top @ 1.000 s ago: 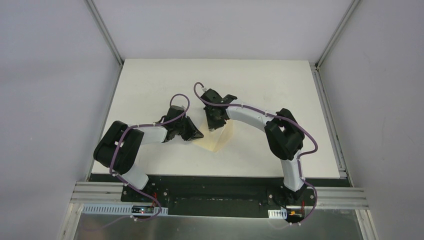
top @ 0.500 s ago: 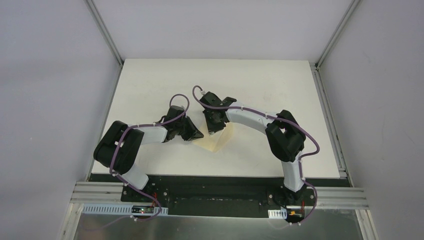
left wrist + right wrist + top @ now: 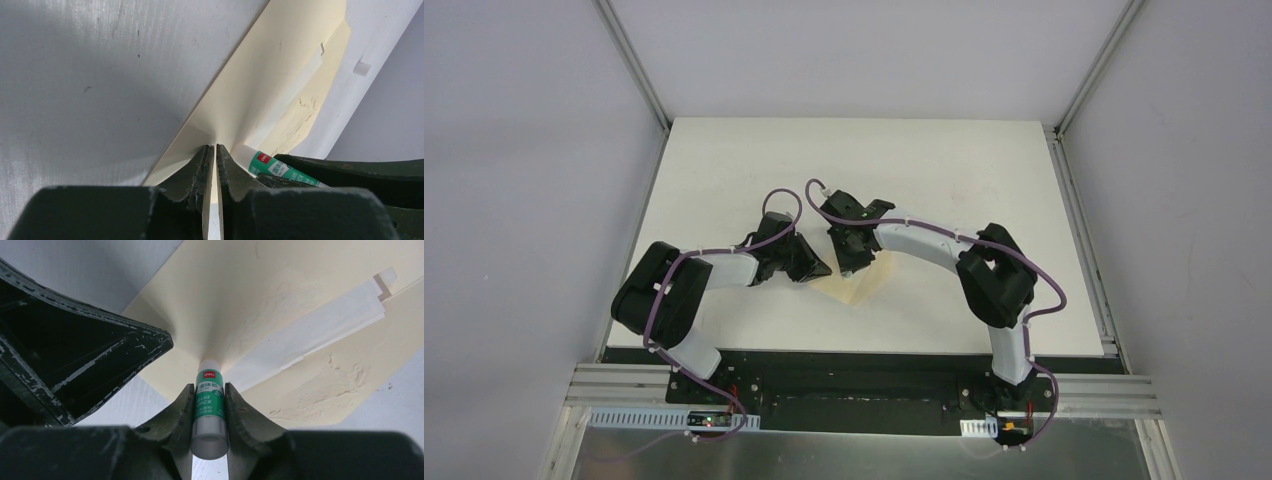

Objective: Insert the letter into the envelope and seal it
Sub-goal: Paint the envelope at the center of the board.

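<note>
1. Left gripper (image 3: 215, 149): jaws nearly together, pressing down on the flat surface of the envelope (image 3: 265, 75).
2. Right gripper (image 3: 209, 386): clamped on a green-and-white glue stick (image 3: 209, 410), whose tip presses against the envelope's inner face.
3. The envelope lies on the white table (image 3: 964, 170); the letter (image 3: 320, 325) shows as a paler strip at its mouth.

The right tool (image 3: 209, 390) clamps a green-white glue stick (image 3: 210, 412). Its white tip presses against the yellow-tan envelope (image 3: 240, 300).
</note>
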Controlling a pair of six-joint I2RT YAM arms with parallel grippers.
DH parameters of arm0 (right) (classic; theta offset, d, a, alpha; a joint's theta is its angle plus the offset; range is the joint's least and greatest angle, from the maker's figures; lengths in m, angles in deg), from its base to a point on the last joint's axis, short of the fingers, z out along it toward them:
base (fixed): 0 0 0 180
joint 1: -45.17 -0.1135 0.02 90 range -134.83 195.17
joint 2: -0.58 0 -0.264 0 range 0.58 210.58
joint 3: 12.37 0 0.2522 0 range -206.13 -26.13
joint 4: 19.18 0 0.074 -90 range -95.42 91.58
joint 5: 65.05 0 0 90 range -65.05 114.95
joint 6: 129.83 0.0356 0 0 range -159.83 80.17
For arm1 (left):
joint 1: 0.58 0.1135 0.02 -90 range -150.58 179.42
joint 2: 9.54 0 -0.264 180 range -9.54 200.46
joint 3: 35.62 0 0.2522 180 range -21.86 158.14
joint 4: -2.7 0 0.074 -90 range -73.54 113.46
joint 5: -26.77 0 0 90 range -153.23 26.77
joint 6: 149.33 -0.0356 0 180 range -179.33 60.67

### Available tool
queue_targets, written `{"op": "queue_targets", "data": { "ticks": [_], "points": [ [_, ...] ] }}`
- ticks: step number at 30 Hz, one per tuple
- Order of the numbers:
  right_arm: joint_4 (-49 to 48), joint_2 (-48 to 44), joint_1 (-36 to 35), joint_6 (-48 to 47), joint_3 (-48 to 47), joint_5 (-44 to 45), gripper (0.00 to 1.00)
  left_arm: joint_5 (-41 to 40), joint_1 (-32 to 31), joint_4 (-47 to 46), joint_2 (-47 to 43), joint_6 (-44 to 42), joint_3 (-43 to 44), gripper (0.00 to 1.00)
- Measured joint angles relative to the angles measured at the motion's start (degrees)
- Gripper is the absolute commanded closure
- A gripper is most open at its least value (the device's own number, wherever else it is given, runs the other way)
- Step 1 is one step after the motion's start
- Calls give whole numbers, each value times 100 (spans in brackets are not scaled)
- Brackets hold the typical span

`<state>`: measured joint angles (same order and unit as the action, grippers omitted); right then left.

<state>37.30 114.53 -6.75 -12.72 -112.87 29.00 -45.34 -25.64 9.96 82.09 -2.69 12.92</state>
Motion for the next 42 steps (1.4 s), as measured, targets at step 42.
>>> {"op": "queue_targets", "data": {
  "ticks": [42],
  "points": [
    [-1952, -3139, 2634, 1193, 2114, -2612, 100, -280, -389, 802, -1005, -820, 1193, 52]
  ]
}}
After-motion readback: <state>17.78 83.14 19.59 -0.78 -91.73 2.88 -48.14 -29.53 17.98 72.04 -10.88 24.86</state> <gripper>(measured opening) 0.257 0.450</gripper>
